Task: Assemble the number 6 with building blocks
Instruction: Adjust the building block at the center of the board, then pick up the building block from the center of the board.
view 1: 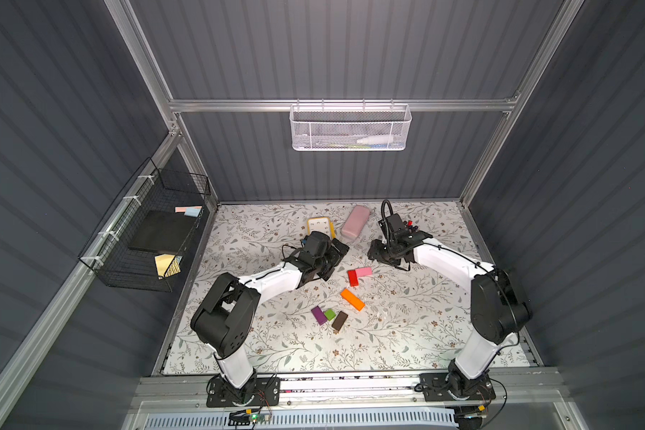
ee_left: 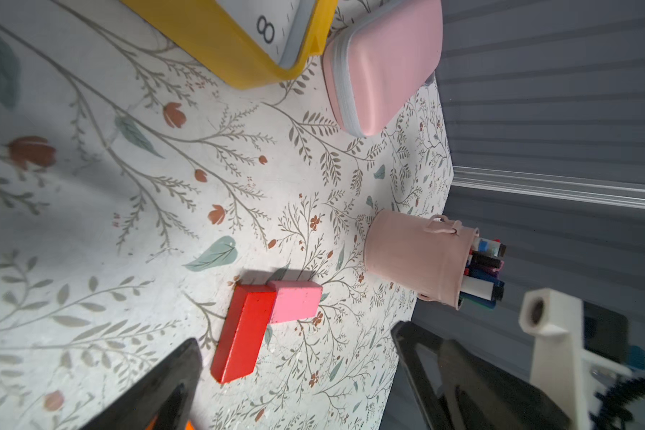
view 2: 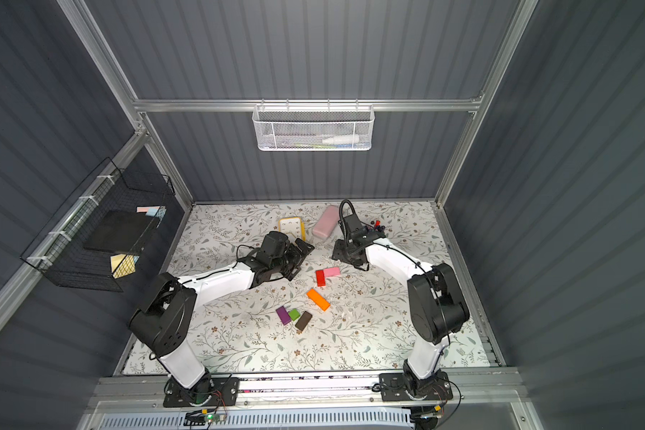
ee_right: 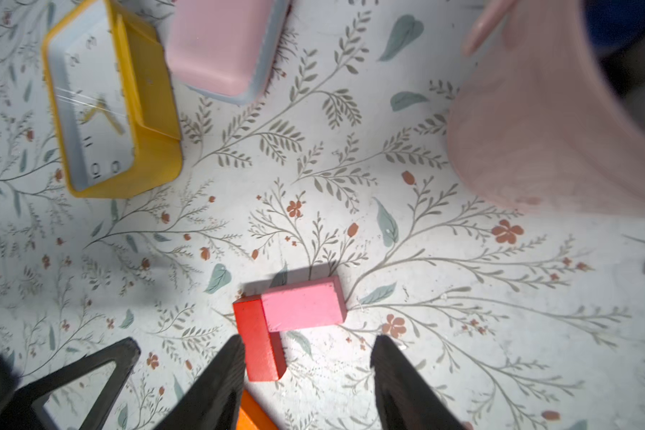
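Note:
The building blocks lie mid-table in both top views. A pink block [view 1: 364, 271] touches the far end of a red block [view 1: 352, 277], making an L. Nearer lie the orange block [view 1: 352, 299], then purple [view 1: 318, 315], green [view 1: 329, 314] and dark brown [view 1: 339, 321] close together. A whole number 6 is not in view. My left gripper [view 1: 334, 262] hovers left of the L, open and empty [ee_left: 295, 335]. My right gripper [view 1: 375, 255] hangs just behind the L, open [ee_right: 308, 340], with the red block [ee_right: 256, 335] beside one finger and nothing between the jaws.
A yellow clock [view 1: 320, 227] and a rounded pink case [view 1: 355, 221] lie at the back of the table. A pink bucket of markers [ee_left: 421, 257] stands behind the right wrist. A white mesh basket [view 1: 349, 128] hangs on the back wall and a black wire basket [view 1: 146, 231] on the left wall.

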Robot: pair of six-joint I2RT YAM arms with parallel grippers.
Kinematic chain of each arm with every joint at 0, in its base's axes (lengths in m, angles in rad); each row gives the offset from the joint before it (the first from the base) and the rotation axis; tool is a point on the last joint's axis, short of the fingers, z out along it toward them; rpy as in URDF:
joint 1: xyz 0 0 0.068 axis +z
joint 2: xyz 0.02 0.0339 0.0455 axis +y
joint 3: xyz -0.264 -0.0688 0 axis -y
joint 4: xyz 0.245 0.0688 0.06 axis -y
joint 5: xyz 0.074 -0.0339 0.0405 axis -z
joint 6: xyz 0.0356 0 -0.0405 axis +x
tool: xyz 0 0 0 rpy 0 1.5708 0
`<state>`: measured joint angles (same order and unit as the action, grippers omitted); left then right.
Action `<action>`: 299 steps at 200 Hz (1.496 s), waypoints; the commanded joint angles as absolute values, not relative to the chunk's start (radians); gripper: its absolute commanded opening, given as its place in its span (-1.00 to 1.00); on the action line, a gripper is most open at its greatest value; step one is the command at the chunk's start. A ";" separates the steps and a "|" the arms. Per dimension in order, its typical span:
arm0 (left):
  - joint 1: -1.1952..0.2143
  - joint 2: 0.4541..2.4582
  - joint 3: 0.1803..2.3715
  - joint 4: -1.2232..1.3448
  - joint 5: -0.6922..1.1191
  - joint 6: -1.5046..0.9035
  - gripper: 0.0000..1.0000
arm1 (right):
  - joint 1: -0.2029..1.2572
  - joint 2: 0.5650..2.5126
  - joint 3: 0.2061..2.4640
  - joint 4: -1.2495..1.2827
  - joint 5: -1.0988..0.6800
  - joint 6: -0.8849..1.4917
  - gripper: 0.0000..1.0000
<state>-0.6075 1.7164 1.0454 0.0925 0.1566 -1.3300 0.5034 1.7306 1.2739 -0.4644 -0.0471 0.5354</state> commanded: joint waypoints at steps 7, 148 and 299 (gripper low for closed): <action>-0.579 1.634 1.017 -0.015 0.112 -1.293 0.99 | 0.552 1.710 1.252 -0.585 -0.110 0.400 0.16; -0.289 1.461 0.941 -0.222 0.238 -1.126 0.99 | 0.880 1.815 1.341 -0.745 -0.188 0.799 0.34; -0.270 1.404 0.956 -0.365 0.331 -0.980 0.99 | 1.070 1.872 1.286 -0.752 -0.106 1.275 0.19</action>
